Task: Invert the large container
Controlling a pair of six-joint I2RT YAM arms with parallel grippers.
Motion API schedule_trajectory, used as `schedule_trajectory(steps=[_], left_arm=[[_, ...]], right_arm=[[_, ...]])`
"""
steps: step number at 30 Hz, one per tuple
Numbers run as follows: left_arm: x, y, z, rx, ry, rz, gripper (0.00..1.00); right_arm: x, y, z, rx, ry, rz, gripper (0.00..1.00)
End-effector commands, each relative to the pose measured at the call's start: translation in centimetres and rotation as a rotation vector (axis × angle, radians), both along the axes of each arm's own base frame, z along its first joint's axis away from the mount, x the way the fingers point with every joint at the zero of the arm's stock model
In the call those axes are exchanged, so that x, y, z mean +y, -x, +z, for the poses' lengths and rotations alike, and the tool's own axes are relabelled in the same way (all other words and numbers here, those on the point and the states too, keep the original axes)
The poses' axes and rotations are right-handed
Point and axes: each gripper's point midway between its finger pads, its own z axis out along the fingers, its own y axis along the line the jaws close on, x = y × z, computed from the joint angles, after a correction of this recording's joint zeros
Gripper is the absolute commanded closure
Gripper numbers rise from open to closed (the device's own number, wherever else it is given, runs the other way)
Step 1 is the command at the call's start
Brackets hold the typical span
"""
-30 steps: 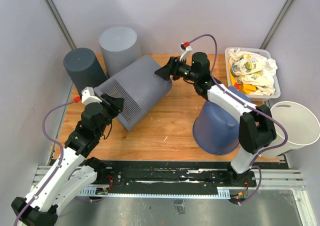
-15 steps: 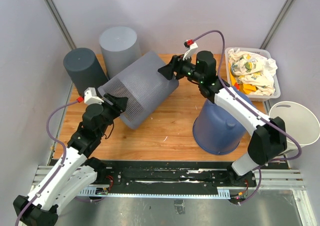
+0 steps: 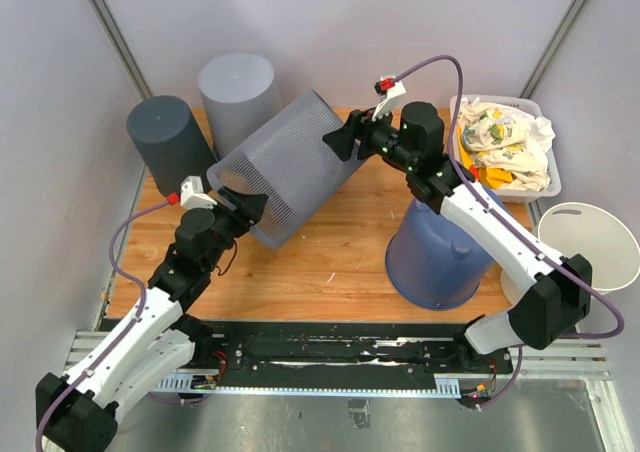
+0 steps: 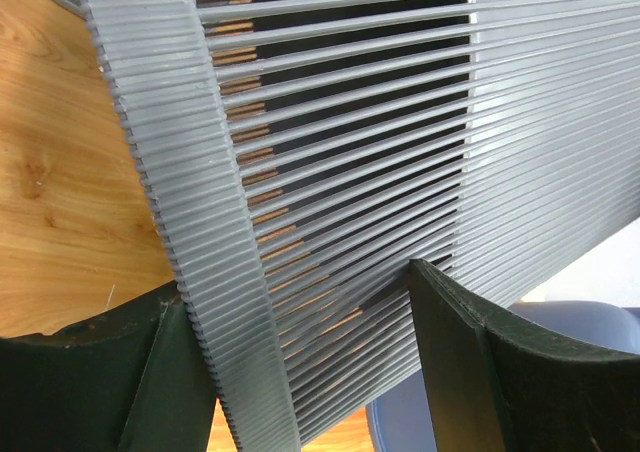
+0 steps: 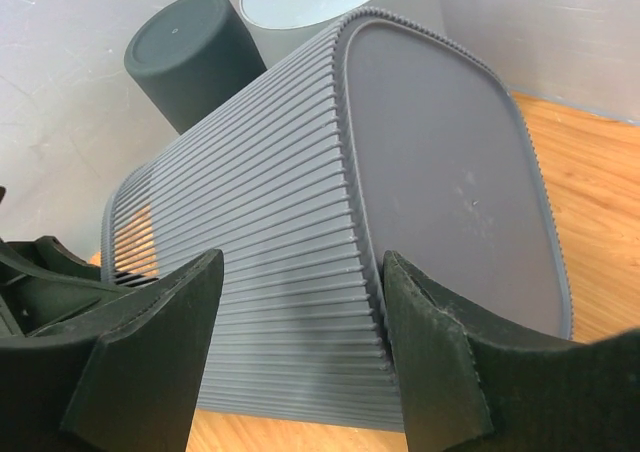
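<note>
One each: ribbed container [image 3: 290, 172], dark bin [image 3: 168, 137], pale bin [image 3: 238, 92], blue bin [image 3: 435, 262], white bin [image 3: 590, 247], tray [image 3: 500, 99]

Table [image 3: 340, 242]: orange-brown wood, grain running left to right, a few small pale flecks near the front.
Walls [image 3: 330, 22]: plain matt grey-white panels at the back and on both sides.
Corner posts [image 3: 110, 32]: slim metal strips slanting up at back left and back right.
Front rail [image 3: 330, 352]: black plate over slotted aluminium bars along the near table edge.
Floor [image 3: 350, 422]: dull grey sheet below the rail.
Light: soft, even, from above; faint shadows on the wood.
</note>
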Motion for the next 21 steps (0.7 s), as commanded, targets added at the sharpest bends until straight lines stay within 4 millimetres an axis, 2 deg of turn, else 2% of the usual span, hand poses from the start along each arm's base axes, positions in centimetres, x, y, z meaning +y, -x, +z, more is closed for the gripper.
schedule_trajectory(steps=[1, 8, 21], left_arm=[[-2.3, 0.1, -1.5, 0.009, -0.027, -0.119, 0.29], [-2.6, 0.1, -2.5, 0.014, -0.021, -0.133, 0.23], [-2.9, 0.4, -3.7, 0.022, 0.008, -0.147, 0.22]], right_arm=[[4.6, 7.8, 4.7, -0.053, -0.080, 0.294, 0.36], [5.1, 8.1, 4.6, -0.056, -0.068, 0.300, 0.36], [6.9, 8.2, 3.3, -0.037, -0.040, 0.328, 0.36]])
